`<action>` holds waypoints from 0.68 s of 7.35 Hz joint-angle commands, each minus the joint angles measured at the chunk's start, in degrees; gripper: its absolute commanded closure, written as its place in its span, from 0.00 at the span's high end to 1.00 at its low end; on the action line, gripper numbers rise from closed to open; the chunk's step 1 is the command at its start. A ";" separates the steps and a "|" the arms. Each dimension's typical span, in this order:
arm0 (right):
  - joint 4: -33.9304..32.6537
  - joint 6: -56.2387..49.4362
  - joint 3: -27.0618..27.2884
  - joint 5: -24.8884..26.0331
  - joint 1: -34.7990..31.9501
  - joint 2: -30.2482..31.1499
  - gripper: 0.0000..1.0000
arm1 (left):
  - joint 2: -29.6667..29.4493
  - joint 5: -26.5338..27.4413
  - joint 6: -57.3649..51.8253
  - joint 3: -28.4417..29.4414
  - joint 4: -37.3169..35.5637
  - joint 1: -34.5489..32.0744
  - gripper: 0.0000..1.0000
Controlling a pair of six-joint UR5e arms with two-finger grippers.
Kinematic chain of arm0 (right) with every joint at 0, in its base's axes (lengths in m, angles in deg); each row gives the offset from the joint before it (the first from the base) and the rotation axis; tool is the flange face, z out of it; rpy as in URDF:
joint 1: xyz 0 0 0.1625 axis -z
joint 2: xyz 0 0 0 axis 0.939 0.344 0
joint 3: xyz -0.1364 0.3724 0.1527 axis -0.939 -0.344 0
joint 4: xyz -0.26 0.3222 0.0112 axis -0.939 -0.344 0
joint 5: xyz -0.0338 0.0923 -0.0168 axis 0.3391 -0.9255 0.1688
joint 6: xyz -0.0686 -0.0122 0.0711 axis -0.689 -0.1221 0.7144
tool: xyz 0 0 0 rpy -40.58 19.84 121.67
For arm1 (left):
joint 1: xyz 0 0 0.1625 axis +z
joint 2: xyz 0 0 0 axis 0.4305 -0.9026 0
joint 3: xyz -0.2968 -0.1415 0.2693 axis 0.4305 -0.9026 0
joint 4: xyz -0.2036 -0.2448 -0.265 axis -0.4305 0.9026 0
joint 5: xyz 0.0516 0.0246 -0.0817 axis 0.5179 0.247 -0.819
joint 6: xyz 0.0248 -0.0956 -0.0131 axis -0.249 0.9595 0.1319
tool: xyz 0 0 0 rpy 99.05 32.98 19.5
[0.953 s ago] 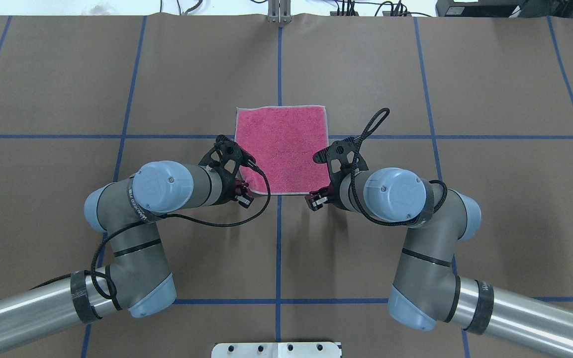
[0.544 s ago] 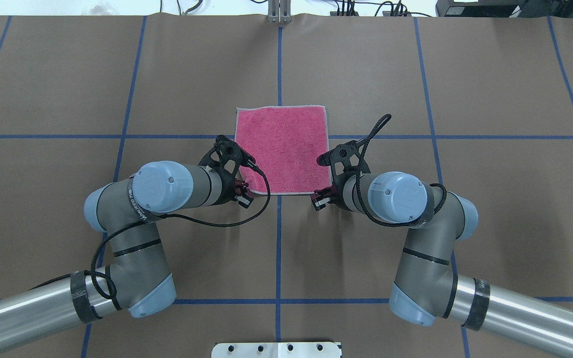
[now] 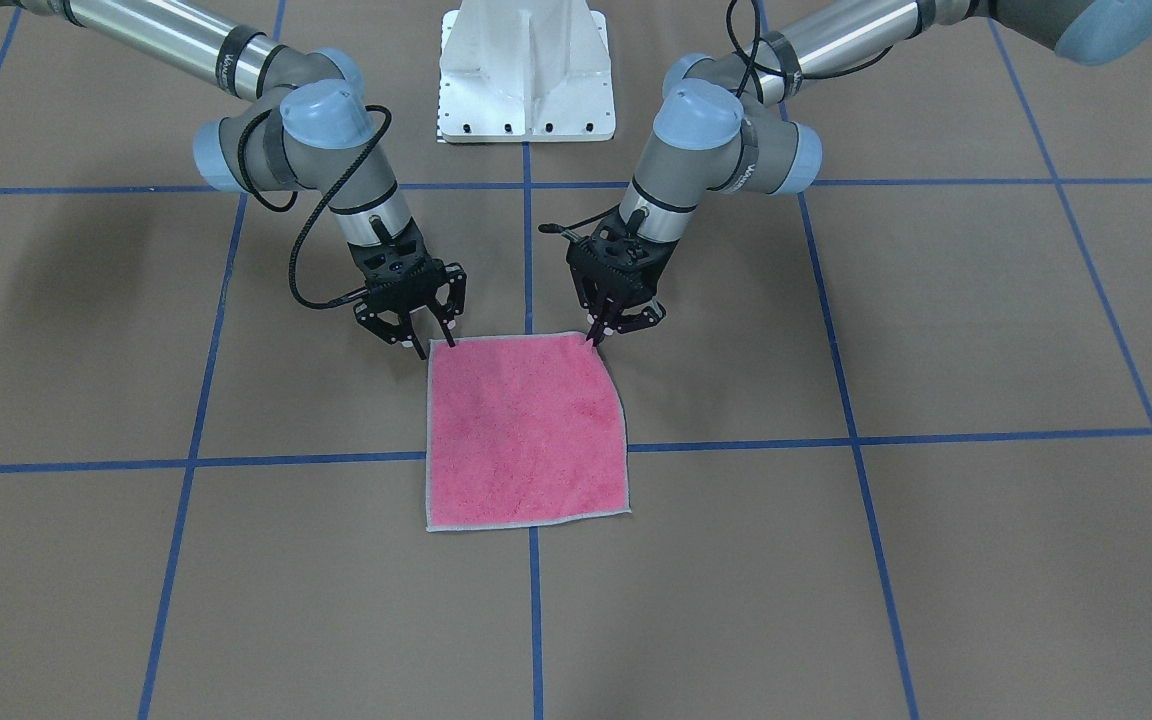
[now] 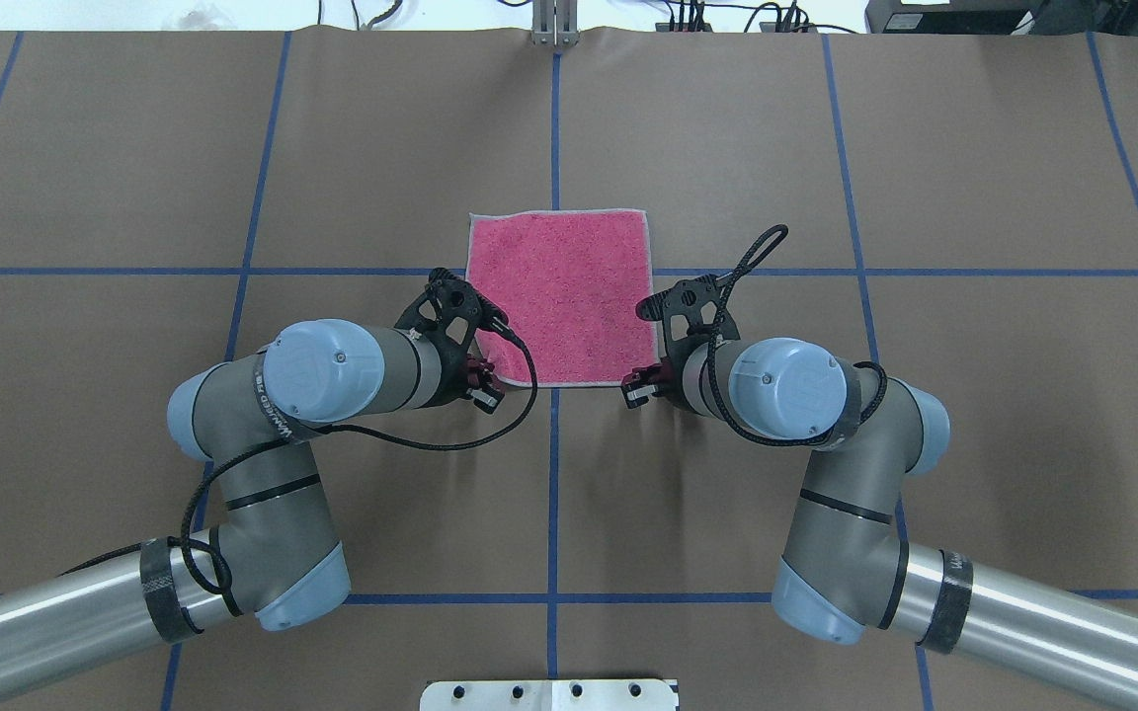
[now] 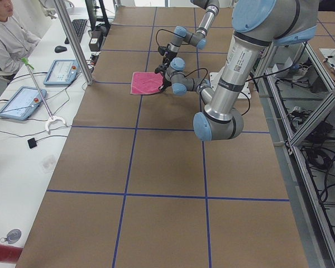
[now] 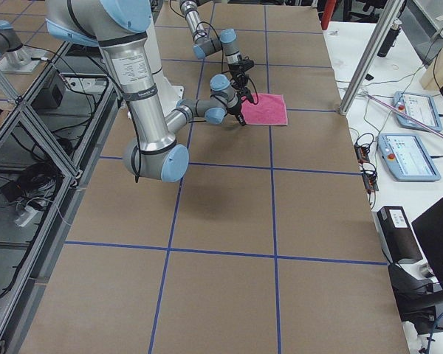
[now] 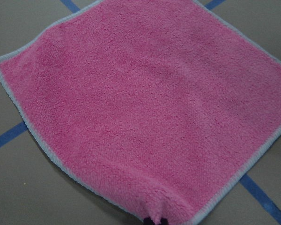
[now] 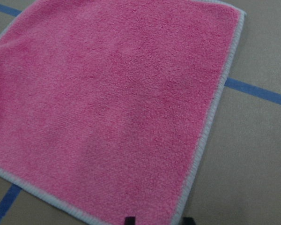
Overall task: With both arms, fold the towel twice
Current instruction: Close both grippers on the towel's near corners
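The towel (image 3: 526, 430) lies flat on the brown table, pink face up, with a light grey border; it also shows in the overhead view (image 4: 559, 296). My left gripper (image 3: 596, 338) is shut on the towel's near corner on my left side; the left wrist view shows the cloth (image 7: 145, 108) puckered at the joined fingertips (image 7: 154, 220). My right gripper (image 3: 433, 345) is open at the other near corner, low over the table. In the right wrist view its fingertips (image 8: 129, 220) stand apart, astride the towel's (image 8: 107, 103) border.
The table is brown paper with a grid of blue tape lines (image 4: 554, 128). The white pedestal base (image 3: 526, 70) stands behind the arms. An operator (image 5: 5, 33) and tablets (image 5: 58, 71) are at a side bench beyond the table's far edge.
My right wrist has shifted slightly to the right and come down at its towel corner, and its gripper has partly closed. The left arm and the towel have not moved.
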 commanded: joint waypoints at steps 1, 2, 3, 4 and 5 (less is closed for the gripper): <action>-0.67 0.25 -0.11 0.12 0.09 -0.11 0.38 | 0.07 0.00 -0.07 0.00 0.00 0.00 0.01; -0.67 0.17 -0.02 0.12 0.09 -0.11 0.35 | 0.07 0.00 -0.07 0.09 0.00 0.09 0.01; -0.67 0.17 -0.02 0.12 0.09 -0.11 0.33 | 0.07 0.00 0.01 0.09 0.00 0.00 0.01; -0.76 0.17 0.07 0.03 0.09 -0.11 0.33 | 0.07 0.00 0.02 0.09 0.00 0.00 0.01; -0.76 0.17 0.16 0.03 0.09 -0.02 0.34 | 0.07 0.00 0.02 0.00 0.00 0.00 0.01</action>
